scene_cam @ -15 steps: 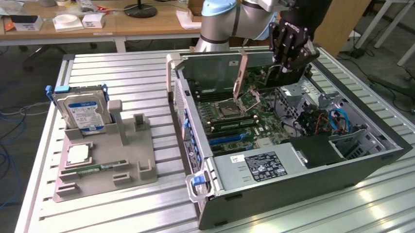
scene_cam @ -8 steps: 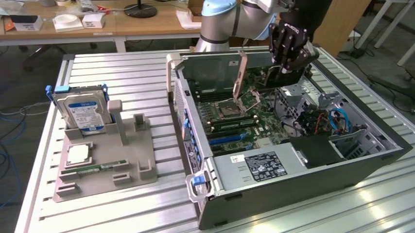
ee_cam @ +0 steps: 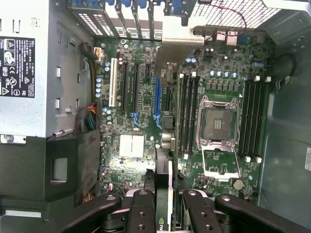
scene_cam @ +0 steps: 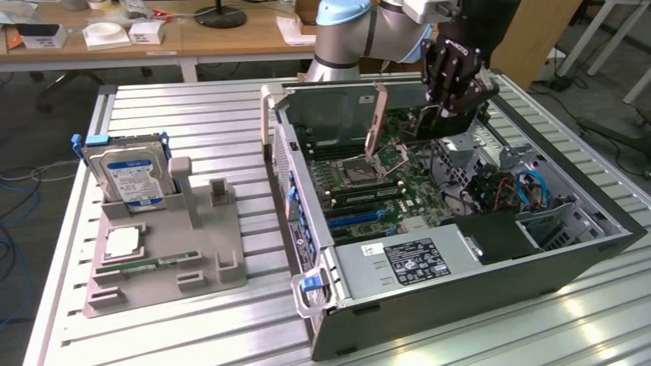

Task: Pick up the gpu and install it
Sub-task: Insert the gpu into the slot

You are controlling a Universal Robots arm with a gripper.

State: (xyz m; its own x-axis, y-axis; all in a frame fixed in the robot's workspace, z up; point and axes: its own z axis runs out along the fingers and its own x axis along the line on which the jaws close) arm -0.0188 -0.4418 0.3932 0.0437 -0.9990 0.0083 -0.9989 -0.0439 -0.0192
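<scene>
While gripped by the tool [scene_cam: 449, 107], jaws closed on its top edge, the gpu [scene_cam: 458, 126] hangs on edge at upper centre-right of the exterior view, over the open computer case [scene_cam: 569, 252]. Long axis runs across the frame, pale bracket [scene_cam: 380, 122] toward the exterior view's left. Hard drive [scene_cam: 127, 179], blue label, and power supply [scene_cam: 412, 261] sticker: print unreadable. Motherboard [ee_cam: 136, 97] slots beneath.

1. A pale slatted metal table [scene_cam: 183, 114] caught glare at its near edge.
2. Behind it stood a long wooden desk [scene_cam: 203, 42] with white boxes [scene_cam: 107, 34] and a round black stand base [scene_cam: 221, 15].
3. Grey floor [scene_cam: 595, 84] lay at the exterior view's right; blue cables [scene_cam: 12, 252] trailed at its left.
</scene>
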